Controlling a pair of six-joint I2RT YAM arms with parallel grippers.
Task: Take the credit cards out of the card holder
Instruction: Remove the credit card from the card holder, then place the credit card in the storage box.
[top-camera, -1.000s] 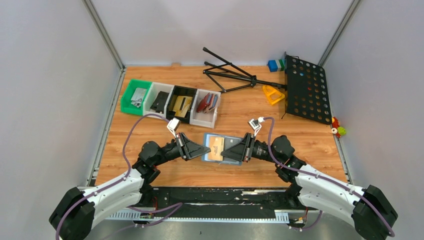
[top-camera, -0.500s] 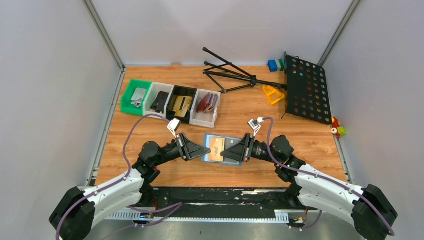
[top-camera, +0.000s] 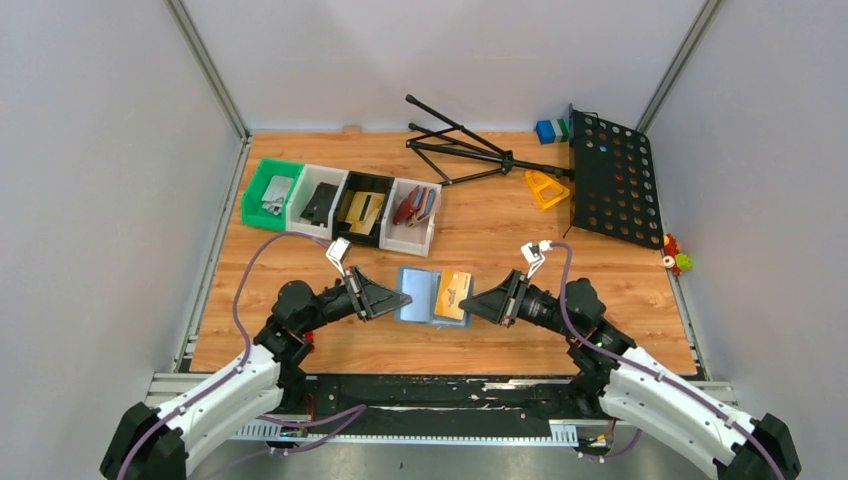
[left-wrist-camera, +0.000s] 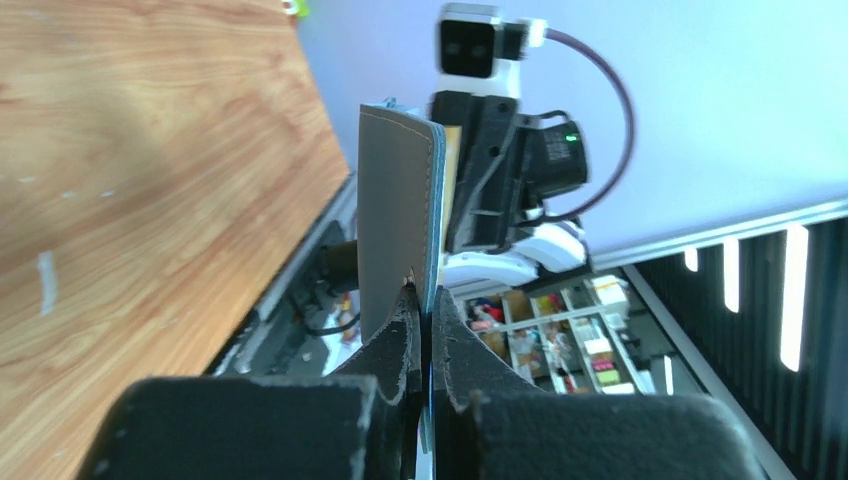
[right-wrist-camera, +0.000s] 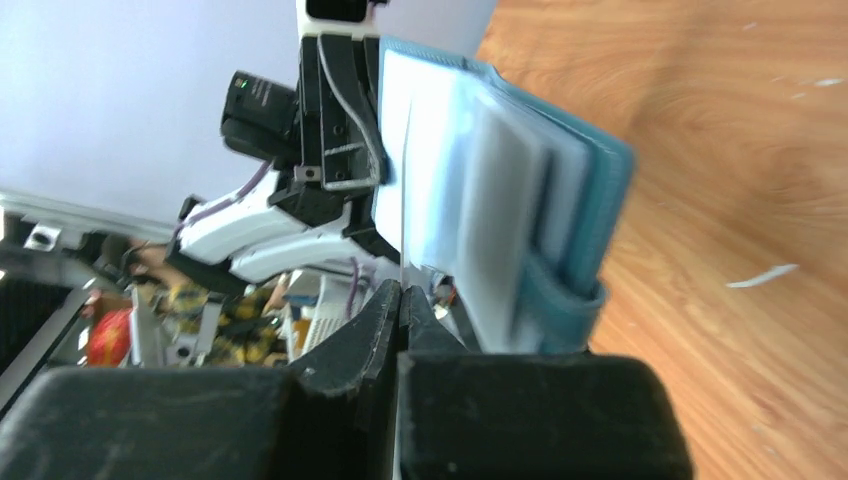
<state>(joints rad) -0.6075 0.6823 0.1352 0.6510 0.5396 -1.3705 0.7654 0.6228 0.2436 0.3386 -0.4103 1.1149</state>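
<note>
Just below the centre of the overhead frame, your left gripper is clenched on the left edge of the card holder. It holds the holder spread open with the lighter inside facing up (an anchor to pull against). To the holder's right, your right gripper is squeezed flat on the near end of the gold-tan card. Your right wrist view shows that card edge-on between the fingers. The card overlaps the holder's right half. I judge it mostly slid out, though from above it is hard to tell whether its tip sits inside a slot. Pulling straight away along the slot line should free it; mind that the soft holder may bend.
</note>
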